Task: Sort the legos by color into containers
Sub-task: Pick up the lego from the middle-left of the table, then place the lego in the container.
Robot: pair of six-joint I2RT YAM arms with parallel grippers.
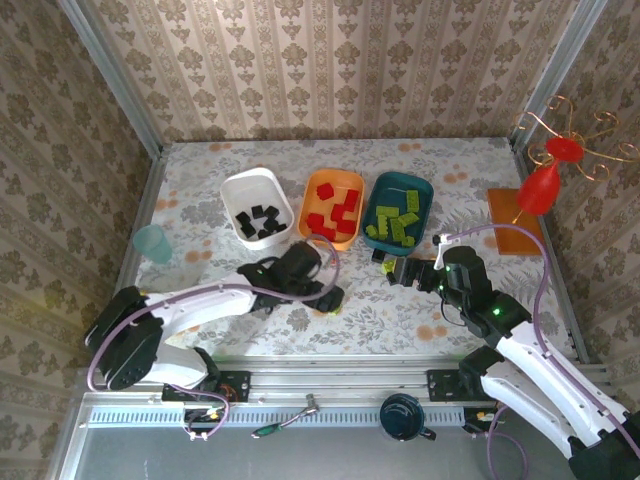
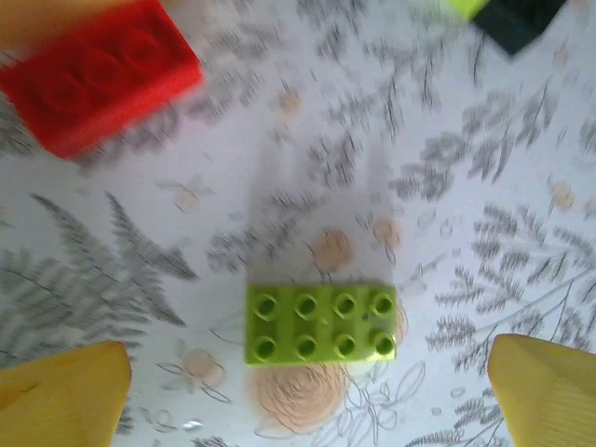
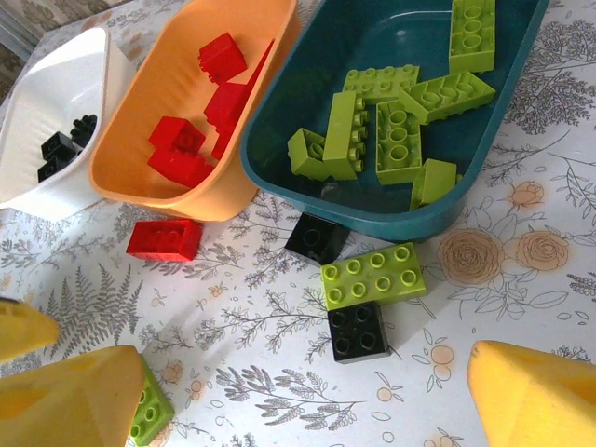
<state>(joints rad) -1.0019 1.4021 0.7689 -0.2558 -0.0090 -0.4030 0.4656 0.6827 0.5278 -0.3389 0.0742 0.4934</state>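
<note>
My left gripper (image 2: 307, 396) hangs low over the flowered table (image 1: 190, 215), its yellow fingers (image 2: 60, 396) spread wide and holding nothing. A green brick (image 2: 321, 323) lies flat between them, studs up, with bare tabletop on every side. My right gripper (image 3: 298, 396) is also spread and empty, and it faces three tubs set side by side. The white tub (image 3: 42, 196) holds black bricks (image 3: 60, 149), the orange tub (image 3: 186, 196) holds red bricks (image 3: 177, 140), and the teal tub (image 3: 400, 219) holds green bricks (image 3: 396, 140). A loose red brick (image 3: 165, 238) lies just before the orange tub's near edge. Before the teal tub's near wall sits a black cube (image 3: 318, 237), very close to it. Just beside that is a second green brick (image 3: 373, 276), with another black cube (image 3: 358, 331) touching its near side. Open tabletop lies between these pieces and my right fingers (image 3: 531, 400).
</note>
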